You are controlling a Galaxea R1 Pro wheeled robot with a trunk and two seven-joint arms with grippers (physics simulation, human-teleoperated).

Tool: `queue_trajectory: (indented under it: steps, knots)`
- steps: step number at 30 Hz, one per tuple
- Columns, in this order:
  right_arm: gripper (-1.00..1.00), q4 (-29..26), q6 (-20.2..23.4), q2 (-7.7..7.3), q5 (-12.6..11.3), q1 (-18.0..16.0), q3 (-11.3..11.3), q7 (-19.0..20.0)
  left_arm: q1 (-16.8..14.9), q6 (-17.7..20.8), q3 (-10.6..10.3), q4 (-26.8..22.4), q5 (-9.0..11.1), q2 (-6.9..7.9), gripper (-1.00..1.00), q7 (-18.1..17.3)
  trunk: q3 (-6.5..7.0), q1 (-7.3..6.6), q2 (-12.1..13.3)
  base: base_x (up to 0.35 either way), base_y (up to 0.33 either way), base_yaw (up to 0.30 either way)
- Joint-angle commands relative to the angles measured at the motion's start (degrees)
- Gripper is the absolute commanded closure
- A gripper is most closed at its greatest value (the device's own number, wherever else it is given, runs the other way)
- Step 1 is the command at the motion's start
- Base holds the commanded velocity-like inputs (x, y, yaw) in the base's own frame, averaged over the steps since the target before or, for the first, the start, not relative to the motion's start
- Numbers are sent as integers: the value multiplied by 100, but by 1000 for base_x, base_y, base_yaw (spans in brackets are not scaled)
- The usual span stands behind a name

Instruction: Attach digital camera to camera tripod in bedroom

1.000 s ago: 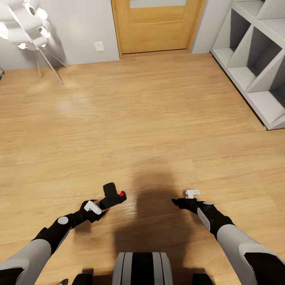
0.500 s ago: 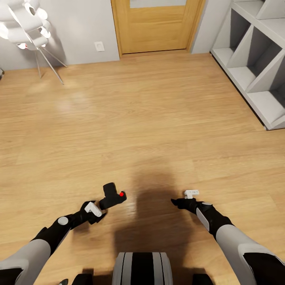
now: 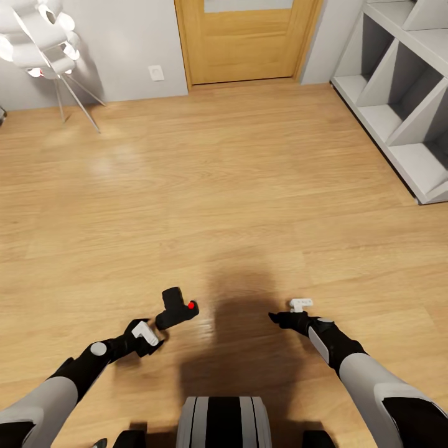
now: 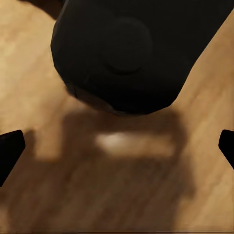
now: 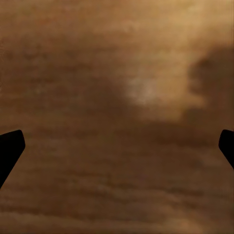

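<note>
Change since earlier: left gripper [image 3: 148, 333] drawn back from the small black boxy digital camera with red dot [image 3: 177, 307], which now lies free on the light wood floor [image 3: 224, 186], lower left of centre.

Head view: right gripper [image 3: 287, 311] empty, lower right.

Left wrist view: fingers [image 4: 9, 151] spread; camera body ahead.

Right wrist view: fingers spread above bare floor.

Handling, judged: light, rigid, smooth; grip across body sides. No writing legible.

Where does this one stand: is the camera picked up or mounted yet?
Nothing looks done. The digital camera sits apart from the open left gripper, ungrasped, seemingly on the wood floor. The right gripper is open over bare floor. Left: grasp the camera, carry it to the tripod and attach it.
</note>
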Motion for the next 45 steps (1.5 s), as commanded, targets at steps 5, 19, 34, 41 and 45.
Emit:
queue_trajectory:
  steps: [5,19,34,41,45]
  knots:
    - [-100,-11,38,-6,-23,0,3,17,-2,-42,2,-2,-30,34,-100,0,-3,-1,-1,0,0,0]
    - [-100,-11,38,-6,-16,0,3,10,-2,-40,20,-16,-3,40,-100,0,-3,-1,-1,6,0,0]
    - [-100,-11,38,0,-17,0,7,8,-2,-40,20,-11,-10,34,-100,19,-3,-1,-1,53,0,0]
    - [-100,-11,38,-1,-10,0,8,6,-2,-40,15,-10,-11,31,-100,18,-3,-1,-1,0,0,0]
    - [-100,-11,38,-1,-9,0,10,7,-2,-40,14,-10,-16,30,-100,18,-3,-1,-1,0,0,0]
